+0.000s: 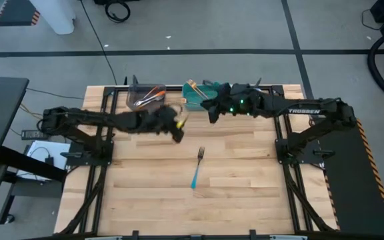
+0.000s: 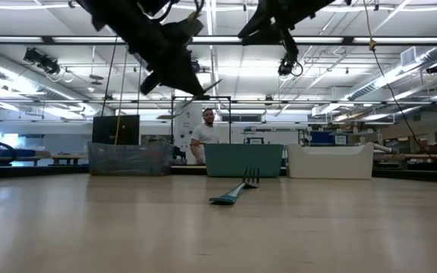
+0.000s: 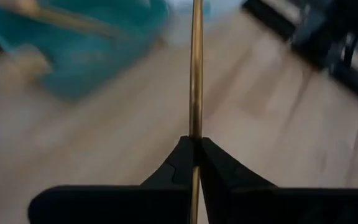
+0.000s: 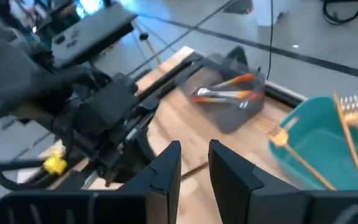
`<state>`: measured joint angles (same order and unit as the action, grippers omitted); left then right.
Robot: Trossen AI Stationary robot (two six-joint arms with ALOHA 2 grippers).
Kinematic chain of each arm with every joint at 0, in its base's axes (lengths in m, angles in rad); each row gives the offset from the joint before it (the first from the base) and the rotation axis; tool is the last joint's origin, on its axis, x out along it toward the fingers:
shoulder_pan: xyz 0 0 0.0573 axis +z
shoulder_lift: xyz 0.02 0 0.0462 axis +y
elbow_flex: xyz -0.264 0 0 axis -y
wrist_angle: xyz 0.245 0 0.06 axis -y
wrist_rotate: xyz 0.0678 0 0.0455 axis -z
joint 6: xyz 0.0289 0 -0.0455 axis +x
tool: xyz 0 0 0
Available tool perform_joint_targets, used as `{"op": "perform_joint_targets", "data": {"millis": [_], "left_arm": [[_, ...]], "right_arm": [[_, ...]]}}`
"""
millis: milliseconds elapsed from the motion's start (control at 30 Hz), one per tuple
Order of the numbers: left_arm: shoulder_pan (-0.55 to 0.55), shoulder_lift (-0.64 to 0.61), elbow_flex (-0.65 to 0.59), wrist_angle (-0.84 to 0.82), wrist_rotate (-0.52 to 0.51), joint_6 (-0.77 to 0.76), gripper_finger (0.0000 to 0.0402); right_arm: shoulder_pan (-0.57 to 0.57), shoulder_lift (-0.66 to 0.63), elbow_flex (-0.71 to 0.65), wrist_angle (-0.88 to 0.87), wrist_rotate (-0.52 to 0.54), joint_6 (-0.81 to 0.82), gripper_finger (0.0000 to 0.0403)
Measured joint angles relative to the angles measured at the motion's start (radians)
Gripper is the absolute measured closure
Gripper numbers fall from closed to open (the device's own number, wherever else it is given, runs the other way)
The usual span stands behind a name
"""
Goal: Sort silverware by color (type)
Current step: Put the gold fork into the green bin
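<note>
One gold fork (image 3: 196, 68) clamped in left claw (image 3: 195, 152) above table (image 1: 245, 193).

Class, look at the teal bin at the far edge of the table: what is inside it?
The teal bin holds gold forks; at least two show in the right wrist view, leaning over its rim. Its near wall hides the floor in the low view, so the full count cannot be seen.

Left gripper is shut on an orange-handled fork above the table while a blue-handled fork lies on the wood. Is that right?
Not quite. The left gripper is shut on a gold fork, as the left wrist view shows. The blue-handled fork does lie on the table.
</note>
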<state>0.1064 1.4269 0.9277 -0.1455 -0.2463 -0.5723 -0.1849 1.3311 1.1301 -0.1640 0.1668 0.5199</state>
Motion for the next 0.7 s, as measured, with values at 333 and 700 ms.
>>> {"op": "perform_joint_targets", "data": {"millis": [333,700], "left_arm": [[0.248,0.0,0.064,0.231,0.04,0.204,0.0384],[0.303,0.0,0.066,0.487,0.095,0.164,0.0384]], "right_arm": [[-0.168,0.064,0.0,0.112,-0.093,-0.053,0.0314],[-0.257,0.181,0.0,0.442,-0.276,-0.03,0.0314]]}}
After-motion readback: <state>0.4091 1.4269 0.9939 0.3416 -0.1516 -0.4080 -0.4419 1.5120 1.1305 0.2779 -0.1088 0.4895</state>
